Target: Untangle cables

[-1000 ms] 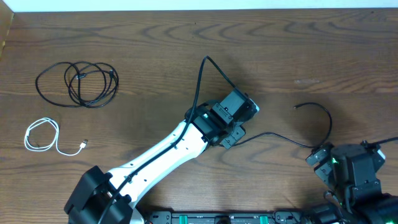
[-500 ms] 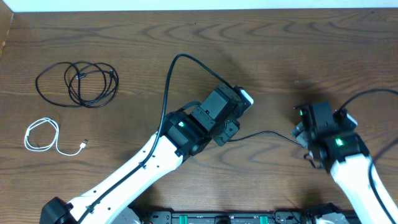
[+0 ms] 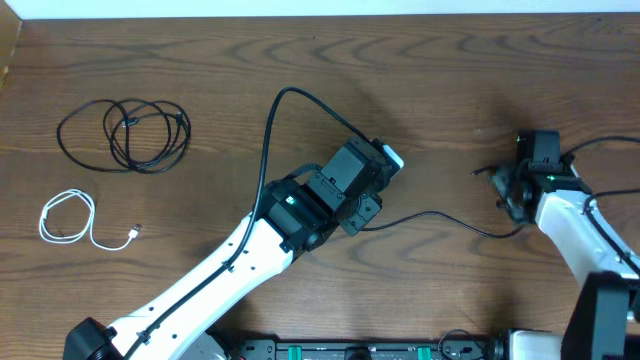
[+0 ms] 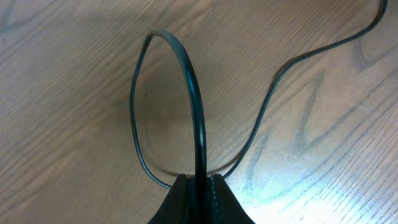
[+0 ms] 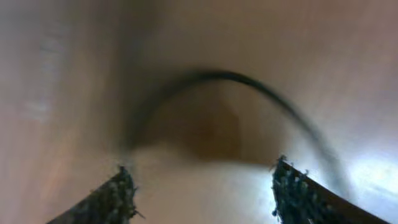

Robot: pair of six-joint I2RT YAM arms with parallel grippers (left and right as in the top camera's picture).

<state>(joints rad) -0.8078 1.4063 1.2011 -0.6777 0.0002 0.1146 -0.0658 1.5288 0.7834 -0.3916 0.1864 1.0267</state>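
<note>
A brown wood-grain counter (image 3: 450, 80) carries three thin cords. A thin black cable (image 3: 430, 213) lies loose across the middle and right of it. It starts under the left gripper (image 3: 362, 212), runs rightward in a shallow wave, curves up beside the right gripper (image 3: 512, 192), and its free tip lies just to the left of that gripper. In the left wrist view the left gripper (image 4: 199, 186) has its fingers pressed together on this black cable (image 4: 273, 87). A narrow loop of the cord stands up from the fingers, and the rest trails off to the upper right over the wood. In the right wrist view the right gripper (image 5: 202, 186) has its two fingers standing apart with nothing between them. The black cable (image 5: 249, 79) shows only as a blurred arc ahead of them, and whether it touches either finger cannot be told. Well apart from both grippers, at the far left of the counter, a second thin black cable wound into loose coils (image 3: 128, 140) lies flat. Just below it is a short white cable in a small loop (image 3: 44, 218), its tail ending in a silver plug. The two do not touch. A thicker black wire (image 3: 268, 150) arches from the white left arm (image 3: 220, 270) up to its wrist.
</note>
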